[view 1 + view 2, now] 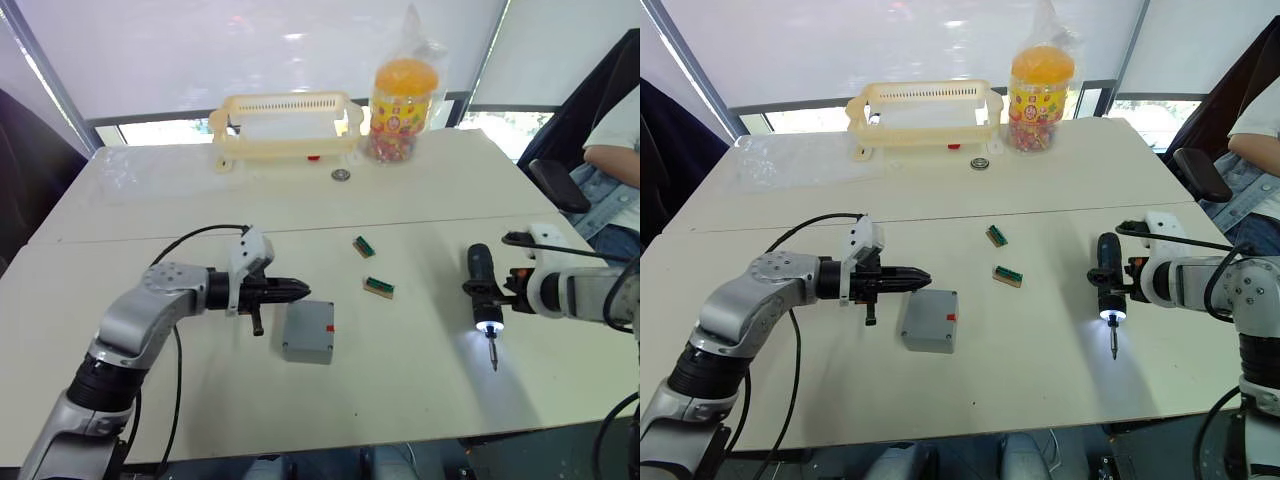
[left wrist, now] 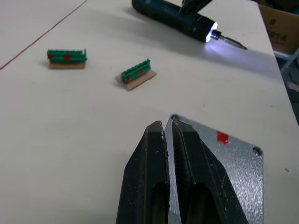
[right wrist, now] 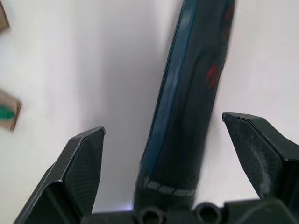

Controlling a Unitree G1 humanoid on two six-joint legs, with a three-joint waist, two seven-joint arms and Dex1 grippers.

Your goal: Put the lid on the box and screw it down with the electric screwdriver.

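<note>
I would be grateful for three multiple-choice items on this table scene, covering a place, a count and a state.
1. The orange-lidded jar stands:
A) beside the cream basket at the far side of the table
B) on top of the grey box
C) at the near table edge

2. The small green parts lying on the table number:
A) one
B) two
C) four

3. The light at the tip of the electric screwdriver is:
A) off
B) covered by a cloth
C) on

Answers:
1 A, the jar stands right next to the basket, far from the arms.
2 B, one part and another are the whole count.
3 C, a white glow shows at the tip and on the table.
</note>
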